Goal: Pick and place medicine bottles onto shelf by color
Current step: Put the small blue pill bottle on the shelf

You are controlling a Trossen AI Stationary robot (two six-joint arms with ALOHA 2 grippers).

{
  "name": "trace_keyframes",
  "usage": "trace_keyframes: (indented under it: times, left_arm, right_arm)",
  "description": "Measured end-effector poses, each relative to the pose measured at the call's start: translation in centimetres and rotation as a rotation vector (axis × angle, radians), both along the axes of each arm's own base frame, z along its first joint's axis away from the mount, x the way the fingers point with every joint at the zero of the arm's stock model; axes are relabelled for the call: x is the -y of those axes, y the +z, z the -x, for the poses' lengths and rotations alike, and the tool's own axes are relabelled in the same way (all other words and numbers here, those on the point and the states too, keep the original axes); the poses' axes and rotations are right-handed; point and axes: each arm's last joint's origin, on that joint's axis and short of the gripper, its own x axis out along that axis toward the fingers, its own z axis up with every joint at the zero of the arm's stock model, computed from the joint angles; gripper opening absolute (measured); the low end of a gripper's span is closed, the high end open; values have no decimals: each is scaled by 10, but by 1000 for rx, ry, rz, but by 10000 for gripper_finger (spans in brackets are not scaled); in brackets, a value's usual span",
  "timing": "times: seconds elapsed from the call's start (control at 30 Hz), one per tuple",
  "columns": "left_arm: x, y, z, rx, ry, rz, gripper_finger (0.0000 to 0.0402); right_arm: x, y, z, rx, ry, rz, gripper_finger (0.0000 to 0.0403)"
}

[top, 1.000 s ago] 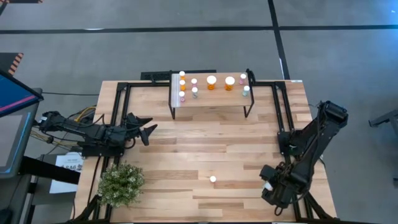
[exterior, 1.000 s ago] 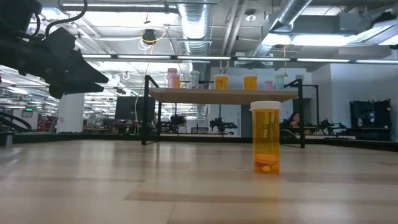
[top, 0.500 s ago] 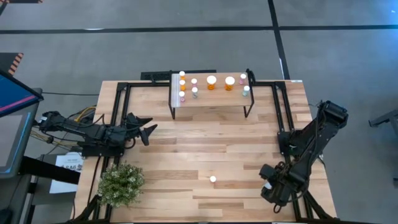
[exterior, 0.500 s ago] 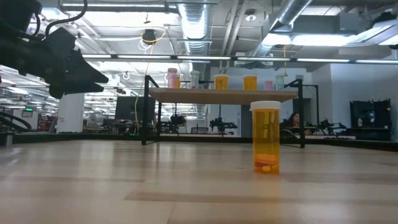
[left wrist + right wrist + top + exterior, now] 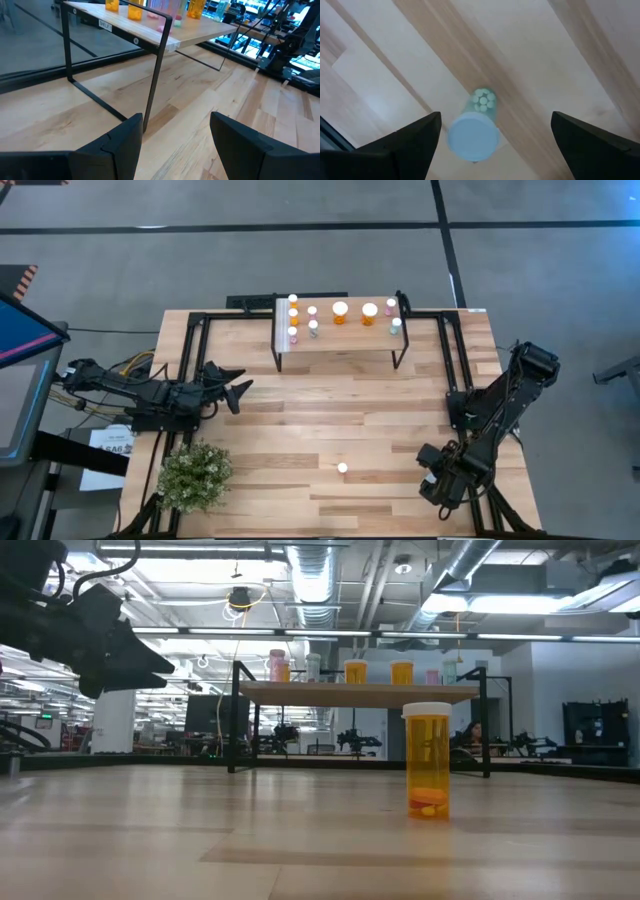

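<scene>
The shelf (image 5: pixel 338 338) stands at the table's far middle and carries several orange, pink and pale green medicine bottles (image 5: pixel 340 312) upright on its top. One orange bottle (image 5: pixel 342 468) (image 5: pixel 427 760) stands upright on the table near the front. A pale green bottle (image 5: pixel 475 130) with a white cap shows from above in the right wrist view. My right gripper (image 5: pixel 496 116) (image 5: pixel 440 482) points down over it, open, one finger on either side without touching. My left gripper (image 5: pixel 236 388) (image 5: pixel 175 135) waits open at the table's left, pointing toward the shelf.
A small green potted plant (image 5: pixel 194 474) sits at the near left corner. Black frame rails (image 5: pixel 190 370) run along the table's left and right sides. Bare wood lies between the shelf and the orange bottle.
My right gripper has come down a little toward the pale green bottle and stayed open. Nothing else has moved.
</scene>
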Motion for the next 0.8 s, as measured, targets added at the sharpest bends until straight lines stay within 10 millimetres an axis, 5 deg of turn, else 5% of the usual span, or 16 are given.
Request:
trace_keyframes:
  times: [0.8]
  left_arm:
    - [0, 0, 0, 0, 0, 0, 219]
  right_arm:
    - [-3, 1, -2, 24, 24, -27, 374]
